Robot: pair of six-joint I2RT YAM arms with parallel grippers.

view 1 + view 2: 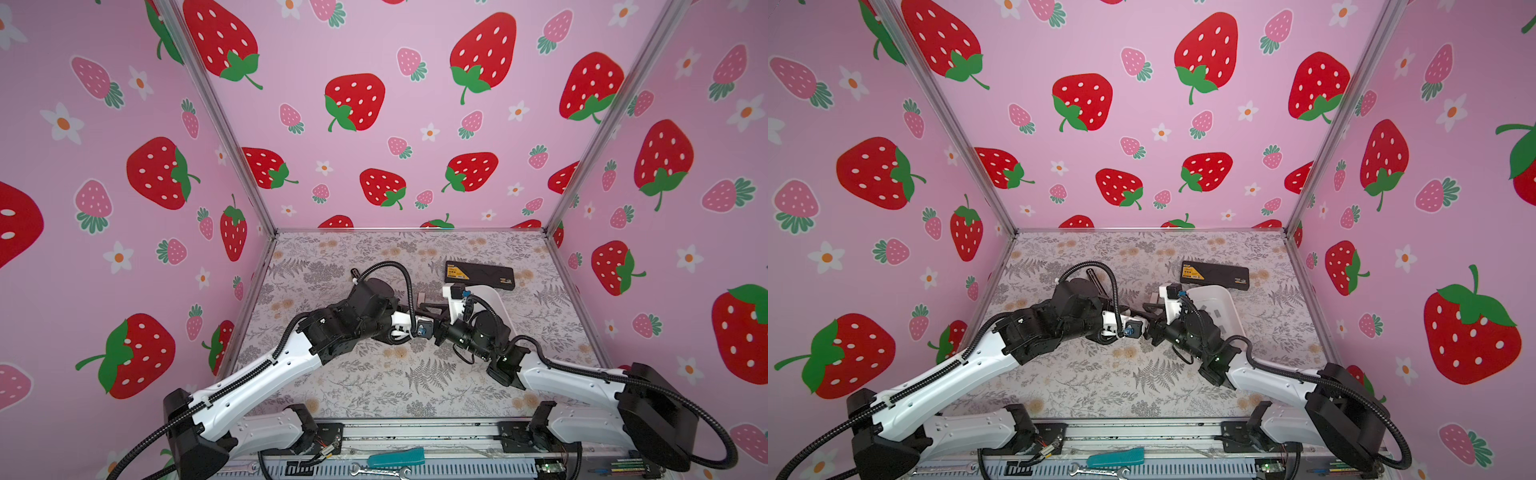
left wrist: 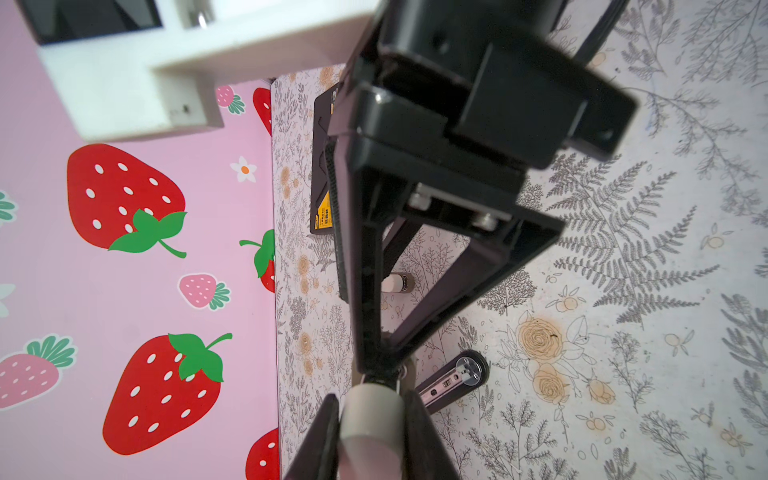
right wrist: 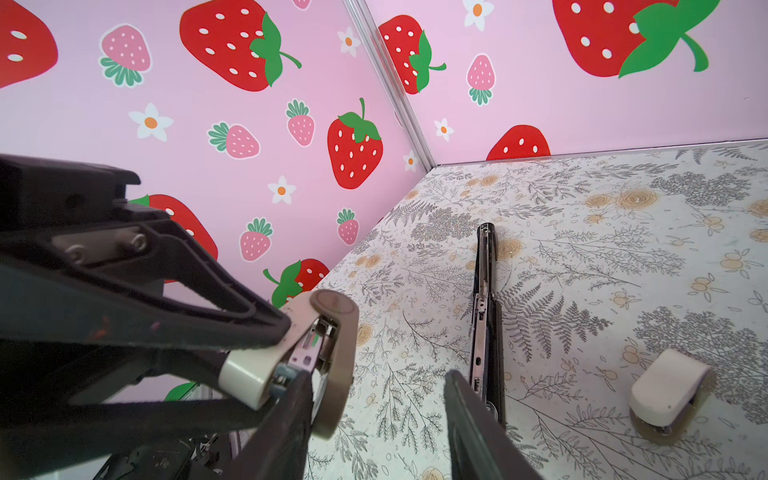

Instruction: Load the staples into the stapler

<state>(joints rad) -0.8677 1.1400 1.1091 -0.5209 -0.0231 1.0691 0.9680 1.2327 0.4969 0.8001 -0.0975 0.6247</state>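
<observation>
The left gripper (image 2: 370, 400) is squeezing the round end of the beige stapler (image 2: 371, 419) tight between its fingers. In the left wrist view the right arm's black fingers are hiding the rest of the stapler.

The right wrist view is showing more. The stapler is hanging open above the table (image 3: 582, 291), and its shiny metal inside is showing. The right gripper (image 3: 378, 374) is holding its fingers apart, and I am seeing nothing between them. One finger (image 3: 282, 424) is sitting right by the open stapler, but I cannot tell if it is touching.

A bit farther off, a black stapler (image 3: 485, 324) is lying open on the table. A small white stapler (image 3: 669, 390) is sitting apart from it.

In both top views the two arms are meeting in the middle and covering the held stapler.

The staples (image 1: 1219, 312) are lying in the white tray (image 1: 1232, 309) behind the right arm. They are showing only as tiny grey bits in a top view. In a top view the arm is blocking the inside of the tray (image 1: 496, 297).

Farthest back, a black box (image 1: 480, 275) with a yellow label is lying near the back wall.
</observation>
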